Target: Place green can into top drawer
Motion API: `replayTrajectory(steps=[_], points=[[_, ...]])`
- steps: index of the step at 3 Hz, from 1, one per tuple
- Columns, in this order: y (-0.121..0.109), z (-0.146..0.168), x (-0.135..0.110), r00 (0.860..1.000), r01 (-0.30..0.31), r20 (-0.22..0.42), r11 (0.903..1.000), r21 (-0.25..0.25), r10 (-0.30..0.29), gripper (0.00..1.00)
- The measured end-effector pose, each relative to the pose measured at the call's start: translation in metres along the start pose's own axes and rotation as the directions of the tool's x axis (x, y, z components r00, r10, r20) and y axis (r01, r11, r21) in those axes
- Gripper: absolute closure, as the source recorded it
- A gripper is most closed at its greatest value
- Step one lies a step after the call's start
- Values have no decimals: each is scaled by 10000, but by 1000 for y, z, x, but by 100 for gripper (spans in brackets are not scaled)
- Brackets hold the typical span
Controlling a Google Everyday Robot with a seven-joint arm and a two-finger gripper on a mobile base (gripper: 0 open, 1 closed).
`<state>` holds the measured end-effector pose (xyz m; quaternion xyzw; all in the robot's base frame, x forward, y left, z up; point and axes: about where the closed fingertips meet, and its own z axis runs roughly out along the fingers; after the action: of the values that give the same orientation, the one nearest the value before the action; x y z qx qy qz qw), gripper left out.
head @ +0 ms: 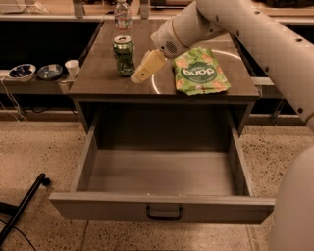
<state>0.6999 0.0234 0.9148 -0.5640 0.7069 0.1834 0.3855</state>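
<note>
The green can (123,55) stands upright on the left part of the wooden cabinet top (113,83). It is dark green with pale markings and a silver top. My gripper (145,68) hangs just to the right of the can, a small gap apart, its cream fingers pointing down and left. The white arm reaches in from the upper right. The top drawer (162,172) is pulled fully open below the cabinet top, and its inside is bare. Its dark pull handle (164,213) sits at the middle of the front panel.
A flat green snack bag (198,71) lies right of the gripper. A clear water bottle (123,14) stands behind the can. Two small bowls (35,71) and a white cup (72,67) sit on a low shelf at left. A black pole (22,208) lies on the floor.
</note>
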Motion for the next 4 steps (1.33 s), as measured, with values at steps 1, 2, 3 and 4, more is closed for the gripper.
replayTrajectory(steps=[1,2,3,4], points=[[-16,23,-8,9972,-565,514,9976,399,544,0],[-33,44,-27,9904,-897,1122,9927,808,804,0],[-45,68,-48,9820,-1149,1592,9906,746,1019,0],[-54,92,-60,9712,-1490,1950,9877,484,1369,17]])
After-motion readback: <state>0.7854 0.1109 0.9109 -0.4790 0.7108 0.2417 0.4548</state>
